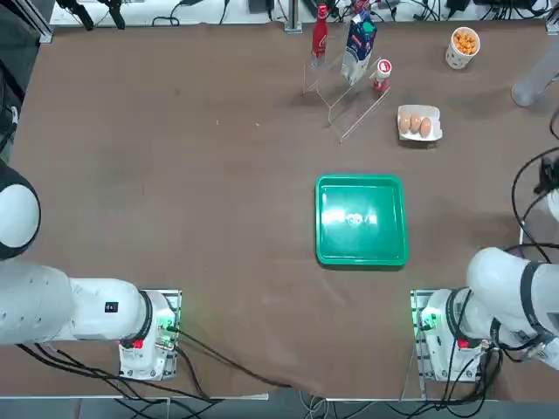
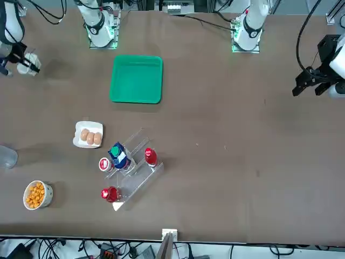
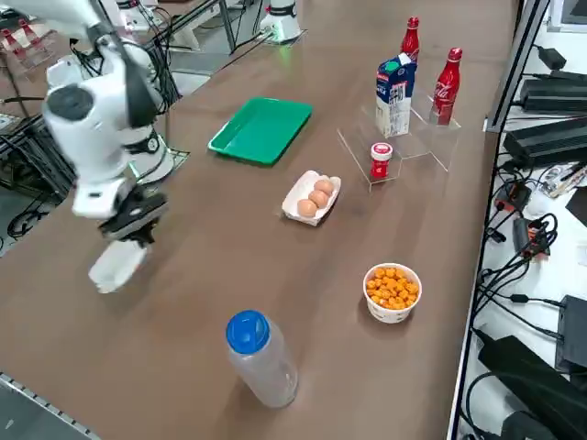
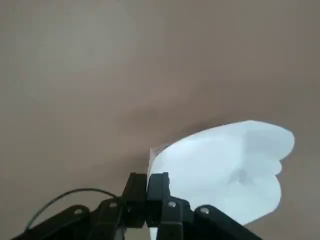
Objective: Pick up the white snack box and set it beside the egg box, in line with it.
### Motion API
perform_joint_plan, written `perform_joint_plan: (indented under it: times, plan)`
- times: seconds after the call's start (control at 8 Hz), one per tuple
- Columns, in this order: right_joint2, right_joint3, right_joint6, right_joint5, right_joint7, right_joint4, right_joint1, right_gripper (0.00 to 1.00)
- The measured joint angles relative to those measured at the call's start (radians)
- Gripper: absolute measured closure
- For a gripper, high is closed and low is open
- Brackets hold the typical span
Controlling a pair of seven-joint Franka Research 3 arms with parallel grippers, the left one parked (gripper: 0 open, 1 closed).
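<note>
Egg box beyond the tray (rack beside it), snack cup at the far corner.

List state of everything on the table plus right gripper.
right gripper: shut on white snack box, raised off table
white snack box: held, tilted
egg box: on table, eggs showing
green tray: flat, holds nothing
blue-capped bottle: upright, capped
snack cup: upright, full

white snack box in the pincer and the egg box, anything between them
Nothing: in the right side view, bare table separates the white snack box, held by the right pincer, from the egg box.
</note>
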State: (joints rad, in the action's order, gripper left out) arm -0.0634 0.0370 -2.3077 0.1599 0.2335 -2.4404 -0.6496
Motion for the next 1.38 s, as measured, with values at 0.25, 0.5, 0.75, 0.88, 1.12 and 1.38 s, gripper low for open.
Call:
perform_joint_plan:
  times: [0.25,0.5,0.75,0.88,1.12,1.38]
  plan:
    - [0.065,-0.006,0.008,-0.004,-0.004,0.13,0.183,0.98]
    - [0.23,-0.009,0.01,-0.005,-0.013,0.309,0.35,0.98]
    - [0.423,-0.008,0.012,-0.005,-0.064,0.483,0.438,0.98]
    - [0.507,-0.007,0.016,-0.004,-0.112,0.545,0.459,0.98]
    - [0.597,-0.002,0.035,-0.003,-0.154,0.597,0.471,0.98]
    - [0.608,0.007,0.081,-0.003,-0.182,0.601,0.471,0.98]
